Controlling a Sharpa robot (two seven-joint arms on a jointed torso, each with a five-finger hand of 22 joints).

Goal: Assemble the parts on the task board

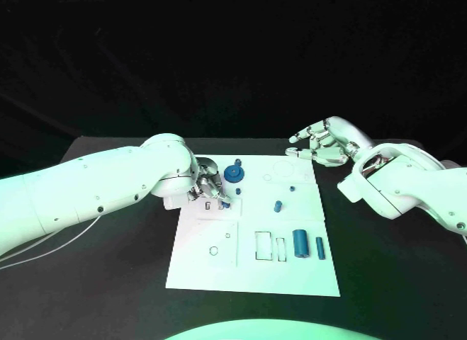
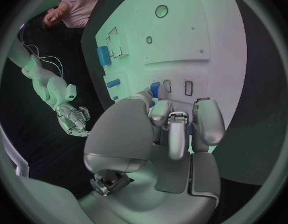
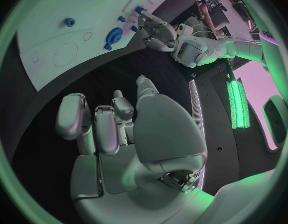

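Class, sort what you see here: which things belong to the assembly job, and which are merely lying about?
Belonging to the job:
task board
blue parts, such as the large cylinder
blue gear
left hand, working at the board

Lying about:
right hand, idle off the board
black table

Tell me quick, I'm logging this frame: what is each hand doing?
Left hand: fingers on a small blue part at the task board; a firm hold cannot be told.
Right hand: curled, holding nothing.

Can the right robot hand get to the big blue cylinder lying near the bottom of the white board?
Probably yes. The right robot hand hovers empty off the white task board's far corner, and nothing lies between it and the big blue cylinder. The left robot hand works elsewhere.
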